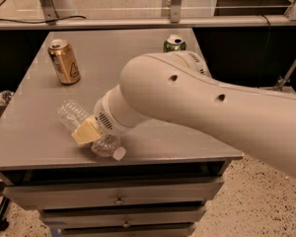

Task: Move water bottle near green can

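Note:
The water bottle lies on its side near the front left of the grey table, white cap pointing at the front edge. My gripper sits right on the bottle's middle and hides its label. The green can stands at the back of the table, right of centre, its lower part hidden behind my arm. The bottle is far from the green can.
A gold-orange can stands at the back left of the table. My large white arm crosses the table's right half. Drawers sit under the tabletop. A glass rail runs behind the table.

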Robot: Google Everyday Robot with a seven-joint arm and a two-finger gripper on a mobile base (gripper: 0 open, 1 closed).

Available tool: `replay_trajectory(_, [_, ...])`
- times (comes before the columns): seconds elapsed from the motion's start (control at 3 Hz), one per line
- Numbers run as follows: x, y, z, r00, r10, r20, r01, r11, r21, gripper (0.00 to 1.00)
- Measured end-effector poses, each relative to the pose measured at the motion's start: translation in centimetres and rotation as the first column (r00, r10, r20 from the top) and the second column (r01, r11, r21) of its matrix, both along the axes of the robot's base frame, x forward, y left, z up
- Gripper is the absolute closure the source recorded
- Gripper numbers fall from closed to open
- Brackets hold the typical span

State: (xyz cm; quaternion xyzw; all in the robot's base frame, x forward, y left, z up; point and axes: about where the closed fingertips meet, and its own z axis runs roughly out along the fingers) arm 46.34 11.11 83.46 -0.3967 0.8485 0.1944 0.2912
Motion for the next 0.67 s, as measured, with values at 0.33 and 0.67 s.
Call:
replay_trajectory(0.33, [0.04,-0.19,0.22,1.0000,0.000,0.002,0.000,1.000,-0.006,0.87])
replay_trajectory(0.67, [0.04,-0.20,0.45,1.0000,-0.001,0.002,0.001,1.000,-0.006,1.00])
